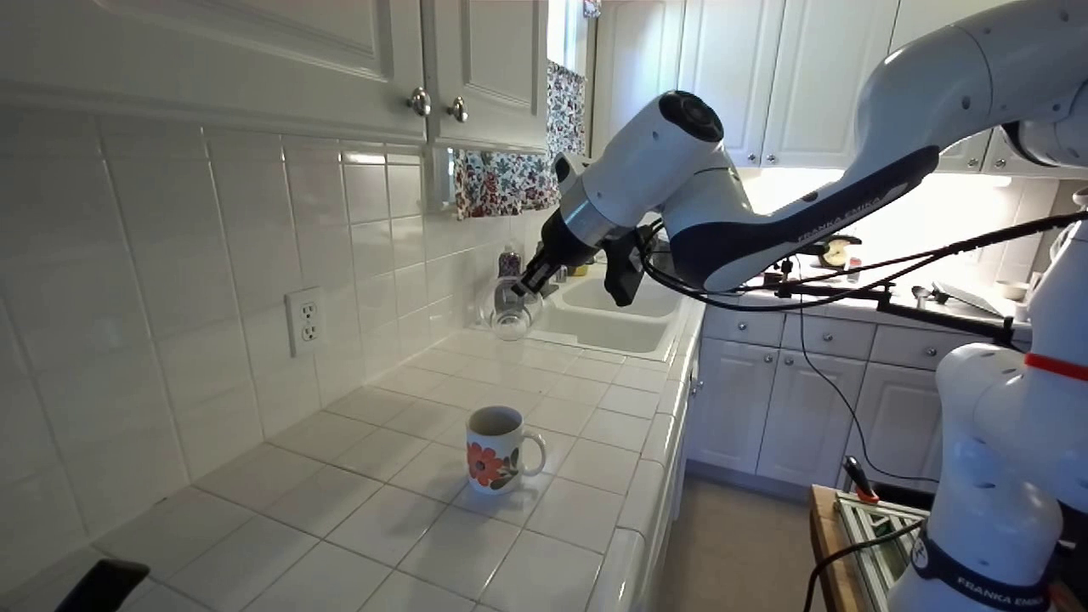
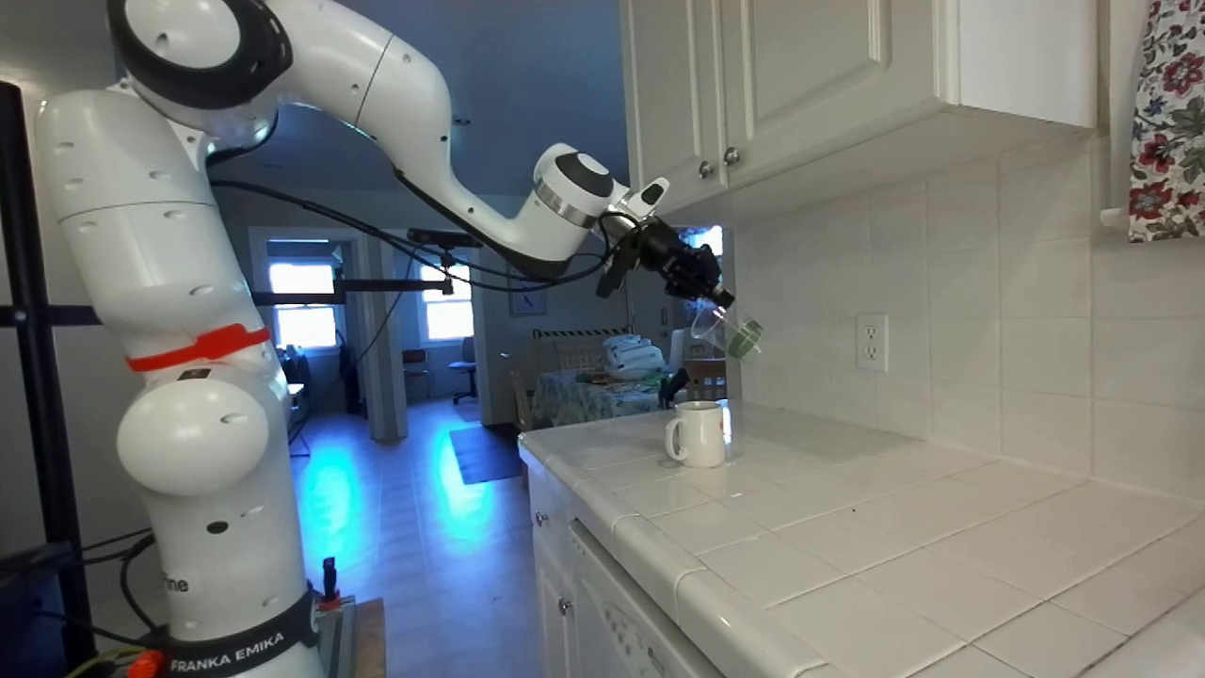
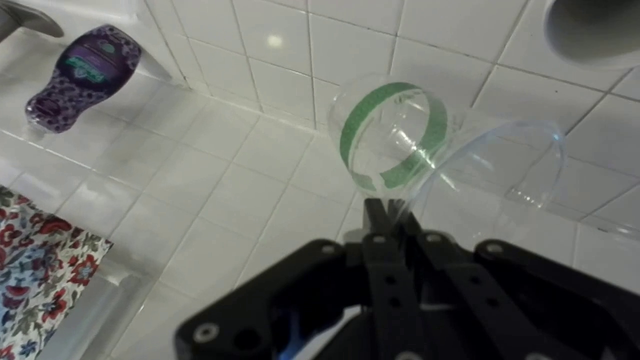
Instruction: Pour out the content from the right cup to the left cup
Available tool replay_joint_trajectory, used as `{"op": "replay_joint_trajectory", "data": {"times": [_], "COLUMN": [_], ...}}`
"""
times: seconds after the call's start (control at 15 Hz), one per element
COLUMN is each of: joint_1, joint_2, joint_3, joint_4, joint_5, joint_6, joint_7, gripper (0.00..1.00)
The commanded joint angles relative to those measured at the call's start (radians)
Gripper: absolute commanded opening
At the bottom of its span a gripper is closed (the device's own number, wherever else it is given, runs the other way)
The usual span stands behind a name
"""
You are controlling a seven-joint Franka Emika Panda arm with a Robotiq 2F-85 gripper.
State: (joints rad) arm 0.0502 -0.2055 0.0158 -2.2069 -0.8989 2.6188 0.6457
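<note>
The right cup is a small see-through cup with a green band round its base end, in both exterior views [image 1: 511,319] [image 2: 745,340] and the wrist view [image 3: 436,122]. My gripper [image 1: 520,289] [image 2: 725,299] [image 3: 391,206] is shut on its rim and holds it tilted in the air above the counter. I see no content in it. The left cup is a white mug with a handle and a red flower, upright on the counter in both exterior views [image 1: 486,452] [image 2: 700,439]. Its rounded edge shows at the wrist view's upper right [image 3: 590,35]. The held cup is apart from the mug and higher.
A double sink [image 1: 616,327] lies behind the held cup. A purple soap bottle [image 3: 90,70] stands by the sink. The tiled wall with an outlet [image 1: 304,321] [image 2: 873,343] runs along the counter, under upper cabinets [image 1: 484,68]. A black object [image 1: 102,586] shows at the near corner.
</note>
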Motion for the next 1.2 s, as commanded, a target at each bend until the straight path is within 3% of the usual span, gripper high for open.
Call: {"op": "replay_joint_trajectory", "data": {"times": [0.0,0.13,0.2,0.6,0.67,0.73,0.87,1.13], "joint_1": [-0.031,-0.004,-0.060,-0.130,-0.165,-0.175,-0.189,-0.213], "joint_2": [-0.072,-0.105,-0.124,-0.199,-0.153,-0.157,-0.156,-0.120], "joint_3": [-0.026,-0.073,-0.034,-0.044,0.002,0.006,0.025,0.000], "joint_4": [-0.105,-0.141,-0.158,-0.238,-0.190,-0.194,-0.193,-0.188], "joint_5": [0.165,0.255,0.312,0.611,0.571,0.581,0.576,0.679], "joint_6": [0.109,0.082,0.069,0.040,0.059,0.056,0.056,0.050], "joint_7": [-0.070,-0.069,-0.075,-0.164,-0.144,-0.151,-0.148,-0.135], "gripper": [0.02,0.02,0.02,0.02,0.02,0.06,0.02,0.02]}}
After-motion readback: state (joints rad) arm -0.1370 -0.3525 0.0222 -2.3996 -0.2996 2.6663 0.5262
